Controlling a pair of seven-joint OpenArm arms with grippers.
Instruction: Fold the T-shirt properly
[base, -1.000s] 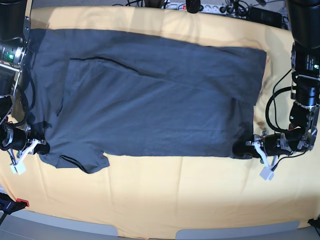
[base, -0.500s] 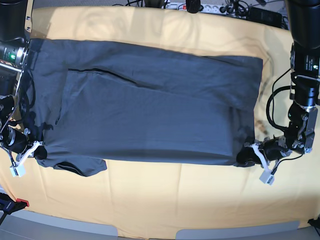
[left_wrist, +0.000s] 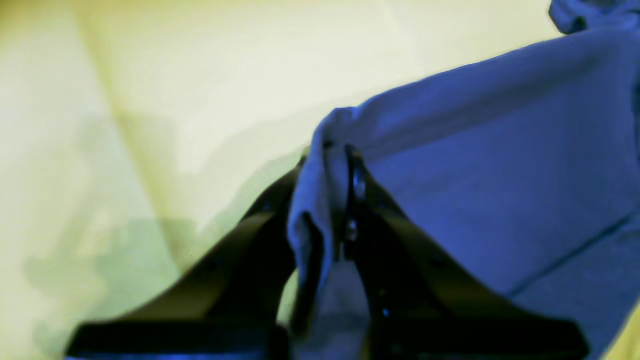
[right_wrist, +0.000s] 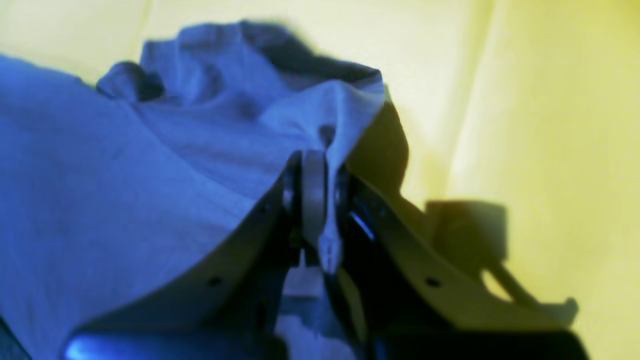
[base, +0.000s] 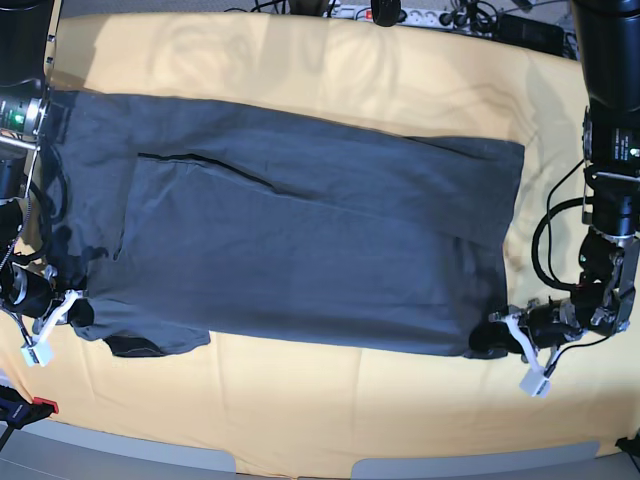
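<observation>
T-shirt (base: 300, 240) lay spread across tablecloth (base: 330, 410), filling frame centre; left gripper (base: 497, 336) at lower right corner, right gripper (base: 72, 310) lower left

A yellow-orange tablecloth (base: 330, 400) covers the table, lightly creased; a power strip (base: 400, 14) and dark cables (base: 480, 18) lie along its far edge; a red clamp (base: 42, 406) sits at the near left corner.

Blurred wrist views, soft shadows
</observation>
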